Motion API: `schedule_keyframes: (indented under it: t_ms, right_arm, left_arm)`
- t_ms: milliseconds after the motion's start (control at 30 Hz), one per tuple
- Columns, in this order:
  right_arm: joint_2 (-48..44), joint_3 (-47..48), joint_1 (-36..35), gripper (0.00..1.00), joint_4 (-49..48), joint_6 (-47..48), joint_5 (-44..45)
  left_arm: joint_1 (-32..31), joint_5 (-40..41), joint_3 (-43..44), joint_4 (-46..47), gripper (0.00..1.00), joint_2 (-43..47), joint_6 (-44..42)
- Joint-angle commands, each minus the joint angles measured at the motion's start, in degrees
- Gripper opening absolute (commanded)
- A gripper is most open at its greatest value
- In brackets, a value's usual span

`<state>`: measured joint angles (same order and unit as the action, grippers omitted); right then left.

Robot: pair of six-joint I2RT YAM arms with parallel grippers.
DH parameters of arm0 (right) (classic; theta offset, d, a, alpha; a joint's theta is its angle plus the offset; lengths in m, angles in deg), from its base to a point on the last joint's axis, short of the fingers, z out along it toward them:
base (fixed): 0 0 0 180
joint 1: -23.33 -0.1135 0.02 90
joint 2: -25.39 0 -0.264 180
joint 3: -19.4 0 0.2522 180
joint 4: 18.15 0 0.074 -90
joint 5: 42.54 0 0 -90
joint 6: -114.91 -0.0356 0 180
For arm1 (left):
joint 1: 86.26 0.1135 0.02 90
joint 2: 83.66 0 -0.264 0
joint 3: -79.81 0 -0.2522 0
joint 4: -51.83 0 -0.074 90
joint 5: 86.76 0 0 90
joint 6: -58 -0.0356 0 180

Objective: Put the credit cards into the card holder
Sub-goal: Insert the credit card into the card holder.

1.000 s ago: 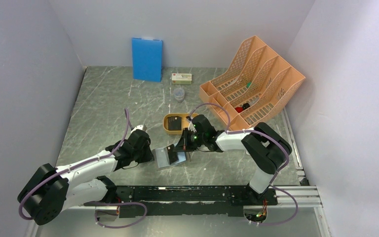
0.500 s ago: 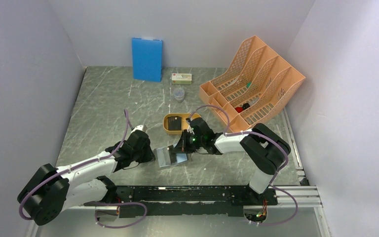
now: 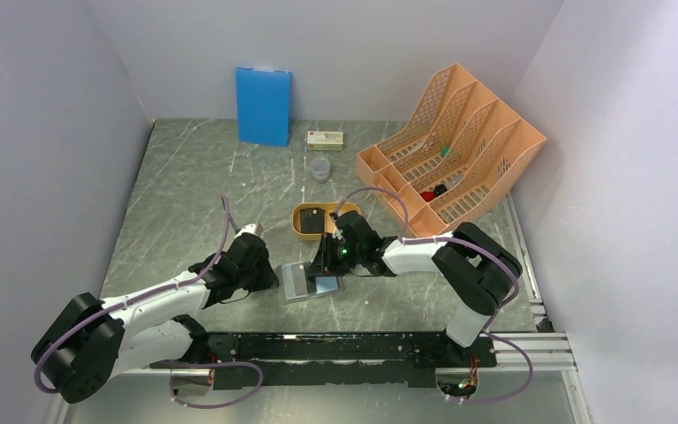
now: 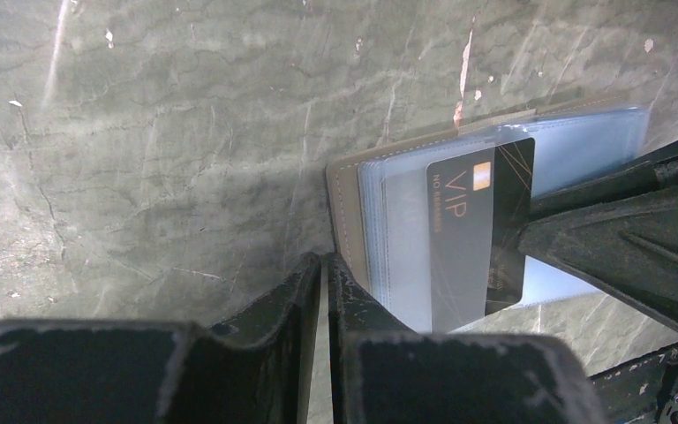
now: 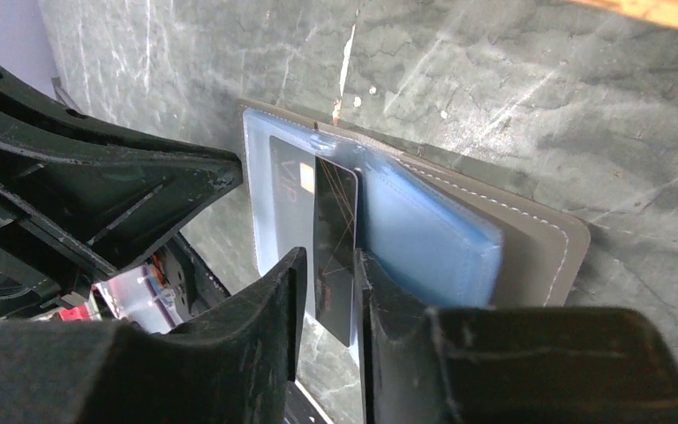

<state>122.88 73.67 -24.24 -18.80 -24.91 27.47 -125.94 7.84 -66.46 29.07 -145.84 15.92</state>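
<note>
The grey card holder [image 3: 305,281] lies open on the table between both arms, its pale blue pockets up [image 5: 512,238] [image 4: 346,203]. A black VIP credit card [image 5: 335,230] [image 4: 468,238] sticks partway into a clear pocket. My right gripper [image 5: 329,261] [image 3: 327,265] stands slightly open around the card's free end, with a gap on one side. My left gripper [image 4: 325,261] [image 3: 269,276] is pinched shut at the holder's left edge. Another dark card [image 3: 312,223] lies in the yellow tray [image 3: 298,221].
An orange mesh file rack [image 3: 450,146] stands at the back right. A blue board [image 3: 263,106] leans on the back wall, with a small box [image 3: 325,139] and a clear cup [image 3: 320,168] beside it.
The right gripper's jaws have parted from the card, which stays in the pocket. The right arm edged left and the holder settled flatter. The left arm held still.
</note>
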Motion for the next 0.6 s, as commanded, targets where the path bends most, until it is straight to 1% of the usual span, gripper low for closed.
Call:
schedule_keyframes:
  t_ms: [0, 200, 567]
  right_arm:
    - [-1.52, 1.16, -0.42, 0.33, 2.02, 1.5, 0.74]
    - [-0.89, 1.86, -0.84, 0.36, 2.62, 1.72, 0.09]
    - [1.02, 5.6, -2.89, 0.36, 4.5, 2.9, -0.36]
  left_arm:
    - [-0.31, -2.02, -2.54, -3.42, 0.16, -0.84, 0.17]
    - [-0.31, -2.4, -2.74, -2.98, 0.15, -0.82, 0.08]
    - [-0.31, -2.91, -2.53, -2.28, 0.15, -1.37, -0.33]
